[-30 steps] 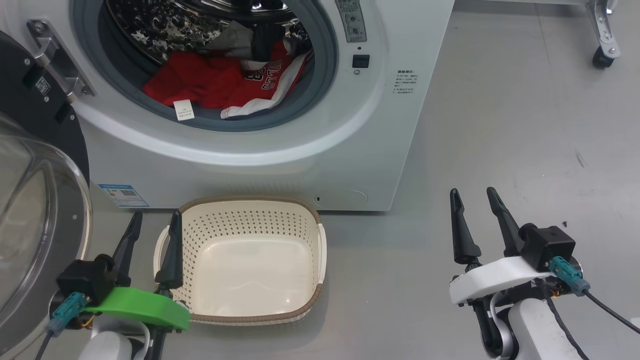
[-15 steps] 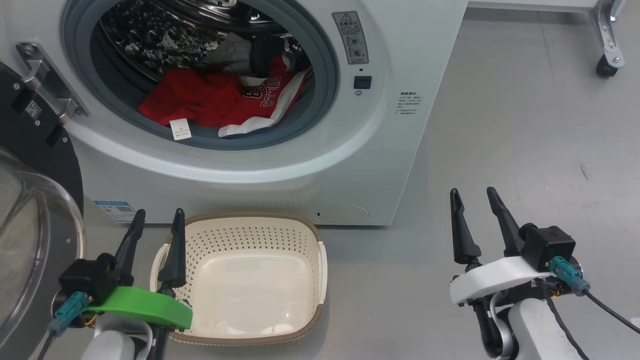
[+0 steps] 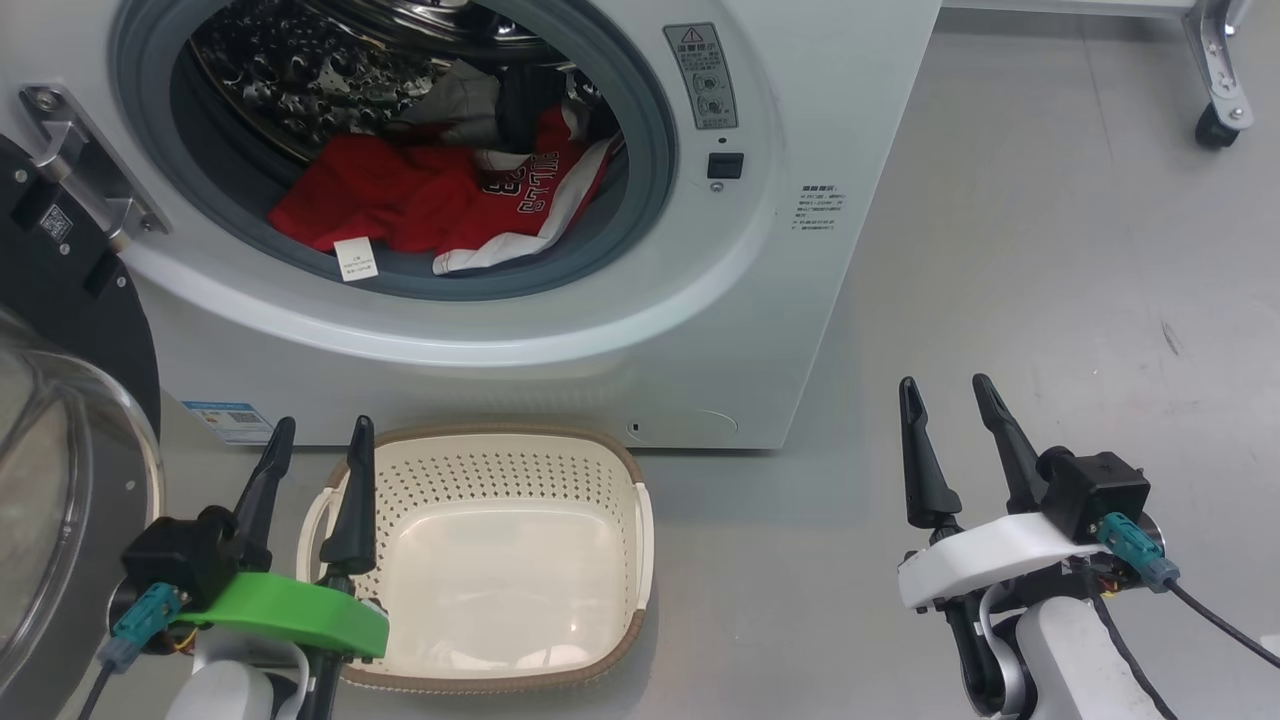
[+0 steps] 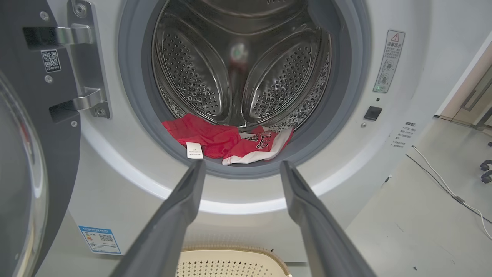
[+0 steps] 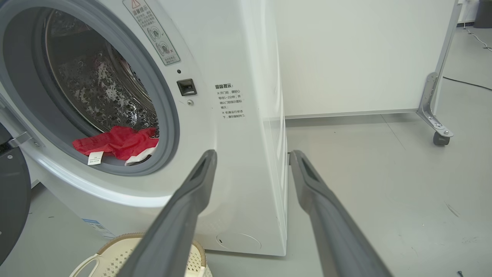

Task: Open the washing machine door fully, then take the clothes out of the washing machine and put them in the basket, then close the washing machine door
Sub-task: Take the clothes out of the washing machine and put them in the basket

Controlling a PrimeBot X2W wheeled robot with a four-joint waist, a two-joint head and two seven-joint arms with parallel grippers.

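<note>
Red clothes point(image 3: 400, 200) lie in one washing machine point(image 3: 700, 330), one basket point(image 3: 500, 470) before it; left fingers point(image 3: 355, 500), right fingers point(image 3: 918, 460) wide.

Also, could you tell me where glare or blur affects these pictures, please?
Head view: sharp, with sheen on the basket floor and door glass. Left wrist view: the drum mirrors a red blur. Right wrist view: near fingers look soft.

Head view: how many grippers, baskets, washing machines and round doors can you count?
Grippers: 2, the left gripper and the right gripper, both open
Baskets: 1, the basket, empty
Washing machines: 1, the washing machine
Round doors: 1, the washing machine door, standing open
Total: 5
</note>
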